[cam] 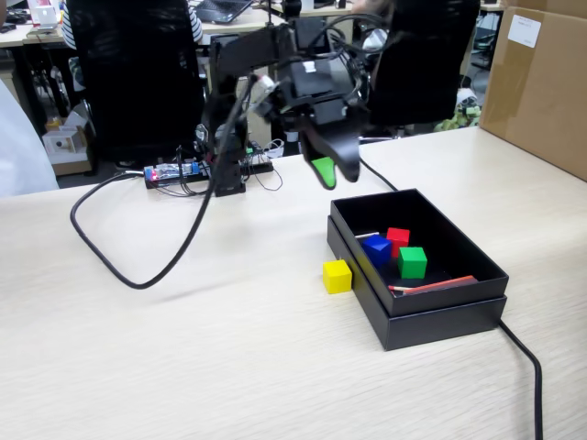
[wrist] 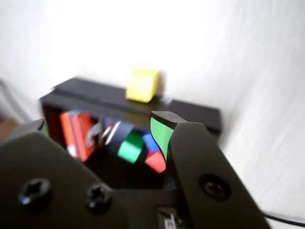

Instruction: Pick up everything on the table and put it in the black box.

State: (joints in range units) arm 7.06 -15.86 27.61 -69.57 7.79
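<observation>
Wrist view was blurred throughout: the red cube (wrist: 156, 161) sat partly hidden behind the gripper (wrist: 102, 131), whose left tip barely showed at the frame's left, and the black box (wrist: 190, 110) smeared at its right end.

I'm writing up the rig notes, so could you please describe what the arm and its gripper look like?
The arm is matte black with black cables looped around it. The gripper has broad, curved black jaws with bright green pads on their inner faces. The wrist view shows cross-head screws in the black jaw bodies.
</observation>
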